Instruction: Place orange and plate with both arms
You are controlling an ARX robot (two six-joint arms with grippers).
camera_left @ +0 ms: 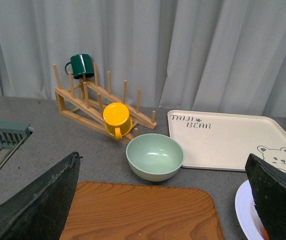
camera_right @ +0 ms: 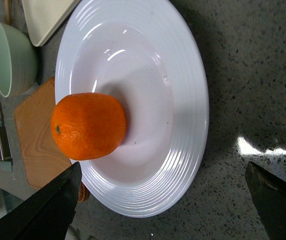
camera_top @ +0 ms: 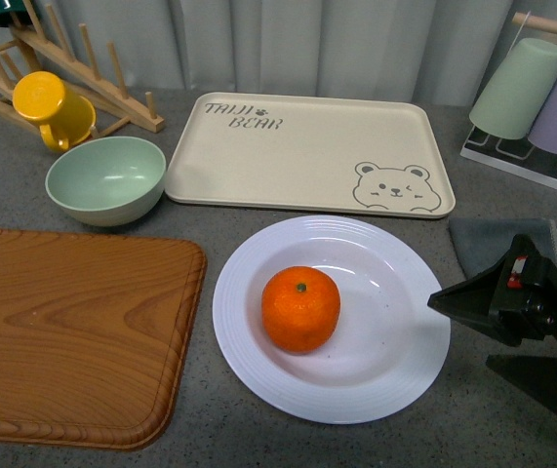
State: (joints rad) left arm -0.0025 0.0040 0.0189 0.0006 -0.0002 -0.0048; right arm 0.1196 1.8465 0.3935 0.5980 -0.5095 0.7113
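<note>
The orange point(camera_top: 300, 308) sits left of centre in the plate point(camera_top: 258, 363), and with both my right pincer point(camera_top: 460, 331), just beside its rim, and left pincer point(camera_left: 163, 157) gaping wide and empty, I'd take the rim level so nothing rolls.

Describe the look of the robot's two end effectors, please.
Both are black and matte. The left end effector has two broad wedge-shaped fingers with a rough surface. The right end effector is angular too, with a small red-and-white mark on its body.
</note>
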